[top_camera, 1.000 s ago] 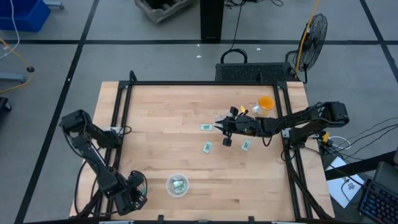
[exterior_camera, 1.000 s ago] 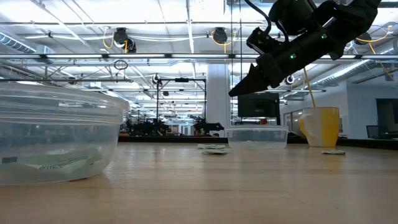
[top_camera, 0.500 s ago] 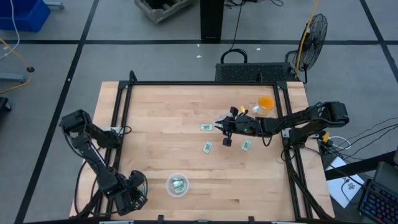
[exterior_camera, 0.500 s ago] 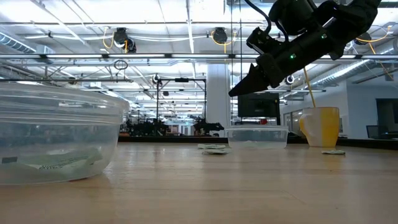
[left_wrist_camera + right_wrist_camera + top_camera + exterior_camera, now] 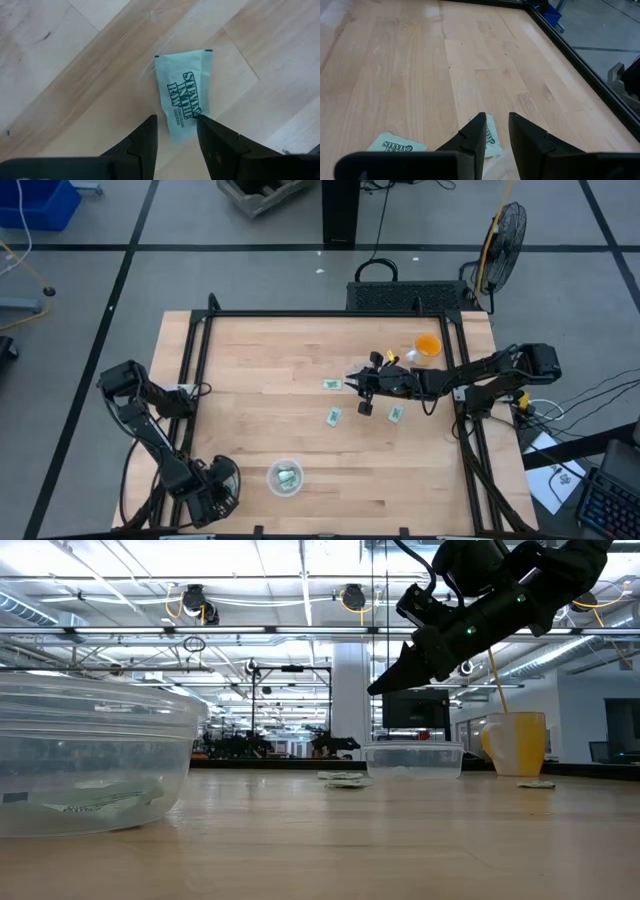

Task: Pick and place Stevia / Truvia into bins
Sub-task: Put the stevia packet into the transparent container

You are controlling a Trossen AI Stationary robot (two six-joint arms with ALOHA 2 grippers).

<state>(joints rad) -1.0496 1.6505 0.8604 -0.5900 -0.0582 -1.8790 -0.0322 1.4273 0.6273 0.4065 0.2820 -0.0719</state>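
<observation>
While the left gripper (image 5: 175,132) hangs slightly parted and empty, a Stevia sachet (image 5: 183,93) lies flat on the table (image 5: 75,100) just past its fingertips, between them.

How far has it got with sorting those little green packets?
Partly done. The near bowl already holds a few packets. Neither gripper carries one now: the right gripper hangs open above the table's middle, and the left gripper is open over one packet. At least three loose packets lie on the table.
</observation>
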